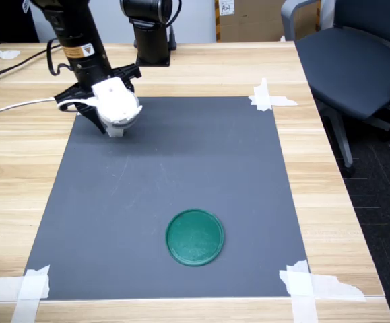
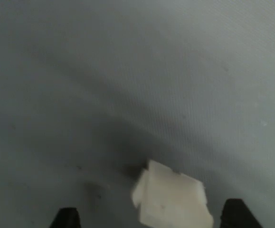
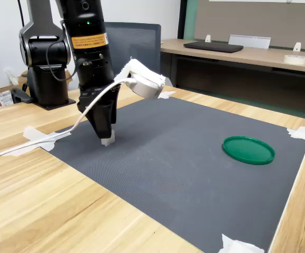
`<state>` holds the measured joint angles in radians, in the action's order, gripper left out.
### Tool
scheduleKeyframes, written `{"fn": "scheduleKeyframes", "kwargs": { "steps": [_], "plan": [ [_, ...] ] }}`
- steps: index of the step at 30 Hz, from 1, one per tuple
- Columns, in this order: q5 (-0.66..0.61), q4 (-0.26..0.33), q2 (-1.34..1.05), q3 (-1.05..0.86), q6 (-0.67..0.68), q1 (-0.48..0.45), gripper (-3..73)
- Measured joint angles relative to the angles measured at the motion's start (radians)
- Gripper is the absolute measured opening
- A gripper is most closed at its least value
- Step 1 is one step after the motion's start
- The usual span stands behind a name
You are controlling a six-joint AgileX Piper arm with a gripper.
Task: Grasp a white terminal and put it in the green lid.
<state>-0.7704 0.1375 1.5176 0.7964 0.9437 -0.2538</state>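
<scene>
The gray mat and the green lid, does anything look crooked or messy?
Nothing looks spilled or broken. The green lid lies flat and empty on the gray mat. Only the tape strips at the mat's corners look crumpled. The white terminal sits tilted between the gripper fingertips.

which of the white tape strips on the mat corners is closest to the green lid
The tape strip at the mat's near right corner in the first exterior view. It lies in front and to the right of the green lid; the other visible corner strips are farther off.
</scene>
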Motion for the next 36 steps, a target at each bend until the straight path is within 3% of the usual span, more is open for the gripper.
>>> {"fn": "scheduleKeyframes", "kwargs": {
  "steps": [5, 20, 29, 34, 36],
  "plan": [
    [0.015, -0.052, 0.003, 0.0, -0.053, 0.001, 56.3],
    [0.058, -0.059, 0.064, 0.001, 0.024, 0.001, 54.2],
    [0.066, -0.057, 0.085, 0.003, 0.038, 0.001, 43.0],
    [0.066, -0.055, 0.085, 0.003, 0.039, 0.001, 28.6],
    [0.066, -0.053, 0.085, 0.003, 0.039, 0.001, 26.5]
  ]
}}
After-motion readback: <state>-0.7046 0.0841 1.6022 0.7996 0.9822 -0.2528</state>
